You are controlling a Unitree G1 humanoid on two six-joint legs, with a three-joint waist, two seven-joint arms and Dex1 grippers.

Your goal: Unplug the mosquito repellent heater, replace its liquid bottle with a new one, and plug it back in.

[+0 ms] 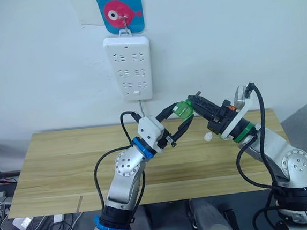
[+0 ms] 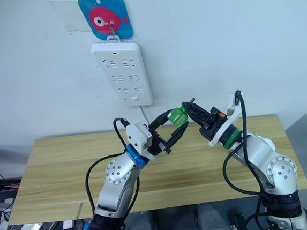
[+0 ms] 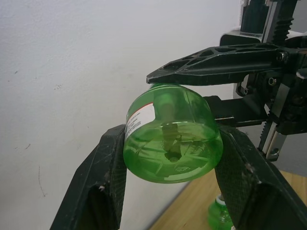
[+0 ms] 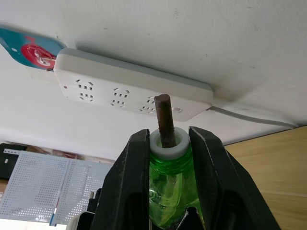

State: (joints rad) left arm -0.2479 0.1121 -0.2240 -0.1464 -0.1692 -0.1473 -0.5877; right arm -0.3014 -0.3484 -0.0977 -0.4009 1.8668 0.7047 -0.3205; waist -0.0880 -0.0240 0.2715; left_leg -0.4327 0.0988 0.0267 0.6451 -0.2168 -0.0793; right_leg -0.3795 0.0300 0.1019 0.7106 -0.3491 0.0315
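Note:
The liquid bottle (image 1: 183,109) is a small translucent green one, held in the air between both arms, above the table and below the power strip. A brown wick rod (image 4: 164,115) sticks out of its white neck and it has no cap. My left gripper (image 1: 184,114) is shut on the bottle's round body (image 3: 170,143). From the opposite side, my right gripper (image 1: 194,103) is shut on its neck (image 4: 168,143). Another green bottle with a pale top, the new one (image 3: 218,213), stands on the table below. The mosquito repellent heater is out of view.
A long white power strip (image 1: 129,67) hangs on the wall from a blue fish-print hook (image 1: 120,10), with its sockets free. The wooden table (image 1: 66,160) stretches under both arms. A small white piece (image 1: 208,137) shows beside my right wrist.

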